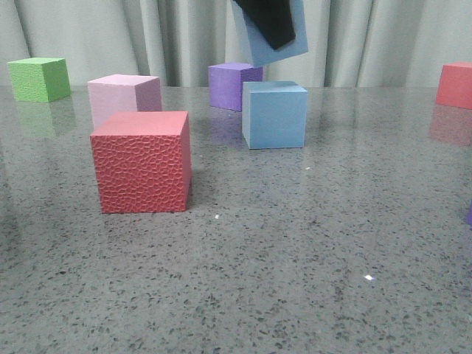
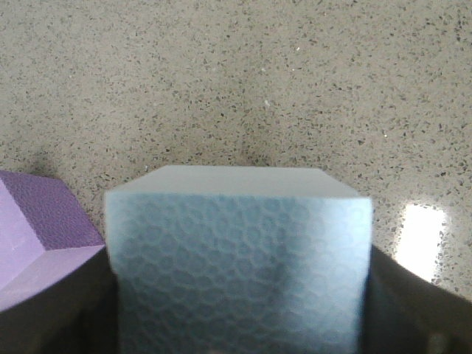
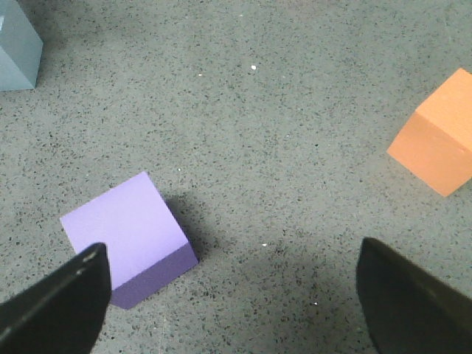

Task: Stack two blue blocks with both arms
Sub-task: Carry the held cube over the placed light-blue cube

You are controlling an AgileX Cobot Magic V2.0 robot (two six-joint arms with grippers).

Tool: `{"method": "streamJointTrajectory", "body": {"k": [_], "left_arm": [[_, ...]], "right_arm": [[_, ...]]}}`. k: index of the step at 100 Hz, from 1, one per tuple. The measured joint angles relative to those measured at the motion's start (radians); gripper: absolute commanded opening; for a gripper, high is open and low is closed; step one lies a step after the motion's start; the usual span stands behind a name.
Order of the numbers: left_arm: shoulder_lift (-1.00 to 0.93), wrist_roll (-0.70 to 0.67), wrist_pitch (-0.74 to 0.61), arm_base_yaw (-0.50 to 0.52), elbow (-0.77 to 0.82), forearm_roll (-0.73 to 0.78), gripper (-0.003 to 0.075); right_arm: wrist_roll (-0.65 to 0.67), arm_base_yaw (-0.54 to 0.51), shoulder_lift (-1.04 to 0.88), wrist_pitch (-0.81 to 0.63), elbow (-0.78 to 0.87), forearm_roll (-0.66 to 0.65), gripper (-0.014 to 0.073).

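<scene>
One blue block (image 1: 274, 114) rests on the grey table, mid-back. The other blue block (image 1: 284, 44) hangs tilted in the air almost straight above it, with a gap between them. My left gripper (image 1: 269, 22) is shut on that raised block. In the left wrist view this block (image 2: 236, 251) fills the space between the dark fingers (image 2: 413, 302). My right gripper (image 3: 232, 295) is open over bare table and holds nothing; it does not show in the front view. A blue-grey block corner (image 3: 16, 48) shows at the edge of the right wrist view.
A red textured cube (image 1: 141, 162), a pink cube (image 1: 124, 97) and a green cube (image 1: 39, 79) stand on the left. A purple cube (image 1: 232, 85) sits behind the blue blocks. Another red cube (image 1: 456, 85) is far right. A lilac cube (image 3: 125, 236) and an orange cube (image 3: 435, 136) lie near the right gripper.
</scene>
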Motion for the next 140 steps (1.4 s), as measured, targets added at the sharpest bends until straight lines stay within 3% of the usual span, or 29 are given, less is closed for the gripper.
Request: {"method": "streamJointTrajectory", "body": {"k": [140], "left_arm": [[0.006,-0.001,0.002,-0.003,0.042,-0.021,0.0244]], "right_arm": [[0.0,0.0,0.0,0.0,0.0,0.0,0.0664]]}}
